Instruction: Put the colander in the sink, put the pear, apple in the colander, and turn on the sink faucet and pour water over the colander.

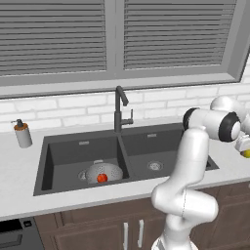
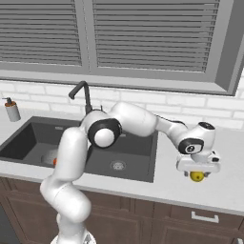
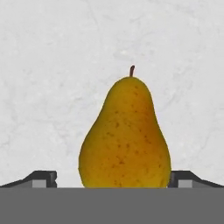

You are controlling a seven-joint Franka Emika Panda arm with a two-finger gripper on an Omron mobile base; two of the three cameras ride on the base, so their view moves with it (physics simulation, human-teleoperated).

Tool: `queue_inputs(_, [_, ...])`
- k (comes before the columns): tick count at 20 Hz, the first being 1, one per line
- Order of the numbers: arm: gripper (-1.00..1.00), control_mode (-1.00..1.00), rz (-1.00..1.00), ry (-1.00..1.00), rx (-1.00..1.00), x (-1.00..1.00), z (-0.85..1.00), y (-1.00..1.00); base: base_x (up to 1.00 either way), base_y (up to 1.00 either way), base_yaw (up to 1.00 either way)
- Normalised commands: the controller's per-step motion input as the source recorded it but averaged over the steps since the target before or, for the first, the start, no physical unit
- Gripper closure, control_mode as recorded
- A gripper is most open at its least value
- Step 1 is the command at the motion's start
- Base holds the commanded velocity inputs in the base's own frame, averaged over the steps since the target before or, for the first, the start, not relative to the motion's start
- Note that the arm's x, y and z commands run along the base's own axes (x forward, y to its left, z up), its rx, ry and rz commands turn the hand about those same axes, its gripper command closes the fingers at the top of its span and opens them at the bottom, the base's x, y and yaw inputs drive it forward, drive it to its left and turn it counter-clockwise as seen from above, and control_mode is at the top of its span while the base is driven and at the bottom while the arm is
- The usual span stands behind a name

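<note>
2 spread fingertips [image 3: 43,178] flanking pear [image 3: 124,138] lying on counter [image 3: 52,65] right of sink [image 1: 146,146], not yet clamped. Apple [image 1: 101,178] sitting inside colander [image 1: 110,171] in left basin.

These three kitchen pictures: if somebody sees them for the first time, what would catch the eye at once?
First the white arm, stretched to the counter right of the sink, its open pincer straddling a yellow-brown speckled pear that lies on the pale counter. Next the red apple in the silvery colander in the sink's left basin. Behind the divider rises the dark gooseneck faucet.
</note>
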Motion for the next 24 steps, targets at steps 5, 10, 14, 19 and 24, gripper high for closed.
queue_inputs(5, [-1.00, -1.00, 0.02, 0.00, 0.00, 0.01, -0.33, 0.00, 0.00, 0.00, 0.00])
queue_inputs(10, [1.00, -1.00, 0.03, 0.00, 0.00, 0.05, -0.21, 0.08, 0.00, 0.00, 0.00])
queue_inputs(14, [1.00, -1.00, 0.04, -0.14, 0.00, -0.11, 0.11, 0.24, 0.00, 0.00, 0.00])
queue_inputs(19, [1.00, -1.00, 0.04, -0.28, 0.00, -0.38, 0.76, 0.71, 0.00, 0.00, 0.00])
queue_inputs(24, [1.00, -1.00, 0.02, -0.24, 0.00, -0.18, 0.96, 1.00, 0.00, 0.00, 0.00])
